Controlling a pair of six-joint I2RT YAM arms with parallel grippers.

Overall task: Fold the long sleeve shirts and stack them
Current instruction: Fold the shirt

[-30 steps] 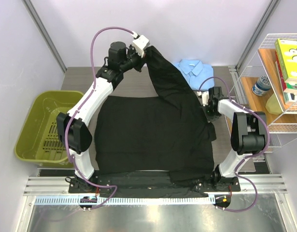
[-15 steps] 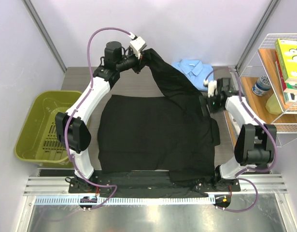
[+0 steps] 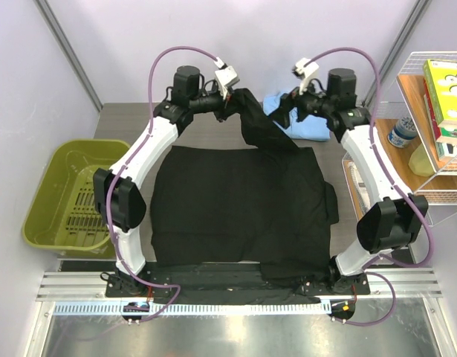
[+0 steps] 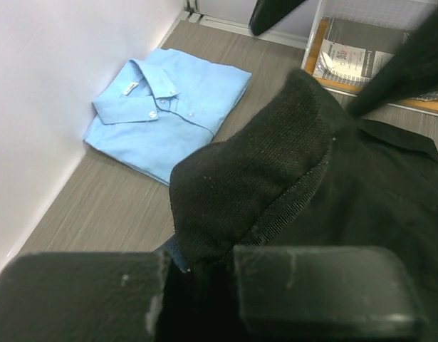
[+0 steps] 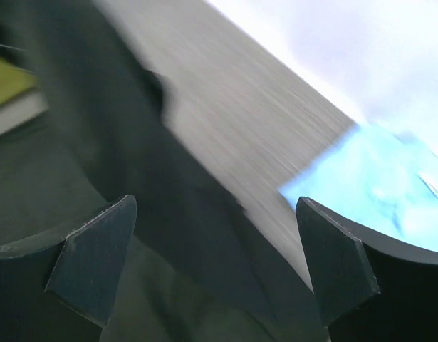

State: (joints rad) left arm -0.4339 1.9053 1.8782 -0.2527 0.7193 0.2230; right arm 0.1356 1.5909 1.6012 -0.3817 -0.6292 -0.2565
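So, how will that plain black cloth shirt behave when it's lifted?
Probably floppy: the black shirt drapes limp from the left gripper while its body lies flat. Likely light, since one pinch holds that part up. Pushed, it would probably bunch, not slide.

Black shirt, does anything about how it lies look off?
Yes: the black shirt has its hem drooping off the near edge of the table, and one sleeve is held up at the far side by the left gripper.

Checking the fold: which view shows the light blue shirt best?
Left wrist: the light blue shirt lies nearly whole and sharp, folded, collar up, beside the wall. Top external has it partly hidden behind the right pincer and the black shirt sleeve. Right wrist shows only a blurred blue patch.
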